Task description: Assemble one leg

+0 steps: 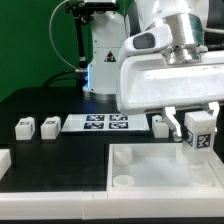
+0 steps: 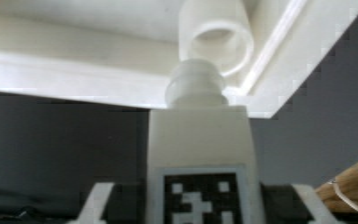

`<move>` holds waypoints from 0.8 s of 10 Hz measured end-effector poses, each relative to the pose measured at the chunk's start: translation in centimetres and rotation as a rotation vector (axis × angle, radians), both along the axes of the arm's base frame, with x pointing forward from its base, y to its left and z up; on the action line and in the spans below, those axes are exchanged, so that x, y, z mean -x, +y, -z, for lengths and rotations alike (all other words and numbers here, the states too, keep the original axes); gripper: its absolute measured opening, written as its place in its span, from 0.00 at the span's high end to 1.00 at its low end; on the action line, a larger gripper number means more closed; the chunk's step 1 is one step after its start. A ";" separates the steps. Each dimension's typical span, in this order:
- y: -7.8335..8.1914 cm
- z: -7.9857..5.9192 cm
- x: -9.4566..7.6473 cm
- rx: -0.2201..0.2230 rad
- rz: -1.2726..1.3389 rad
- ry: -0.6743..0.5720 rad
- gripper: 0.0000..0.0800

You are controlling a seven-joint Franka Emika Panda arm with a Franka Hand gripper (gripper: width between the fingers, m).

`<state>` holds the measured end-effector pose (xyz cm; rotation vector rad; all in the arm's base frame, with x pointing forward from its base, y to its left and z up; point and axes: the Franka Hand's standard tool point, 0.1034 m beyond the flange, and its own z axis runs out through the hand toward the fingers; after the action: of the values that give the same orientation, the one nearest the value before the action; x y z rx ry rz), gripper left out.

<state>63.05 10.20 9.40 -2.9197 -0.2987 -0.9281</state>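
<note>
My gripper (image 1: 198, 124) is shut on a white leg (image 1: 198, 133) with a black-and-white marker on its face. I hold it upright above the large white tray-like part (image 1: 150, 172), over its near corner at the exterior view's right. In the wrist view the leg (image 2: 202, 150) fills the middle, its round tip pointing at a round corner socket (image 2: 220, 42) of the tray-like part (image 2: 87, 70). My fingers (image 2: 101, 203) press on both sides of the leg. Two more legs (image 1: 24, 126) (image 1: 49, 124) lie on the black table, and another (image 1: 160, 124) sits behind my gripper.
The marker board (image 1: 98, 123) lies flat between the loose legs. A white robot base (image 1: 100, 60) stands at the back before a green backdrop. A white block (image 1: 4, 158) lies at the exterior view's left edge.
</note>
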 end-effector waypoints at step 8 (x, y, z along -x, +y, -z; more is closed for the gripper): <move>1.1 1.3 0.4 -0.010 -0.005 -0.009 0.64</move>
<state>62.65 11.32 8.05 -2.9054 -0.3003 -0.9396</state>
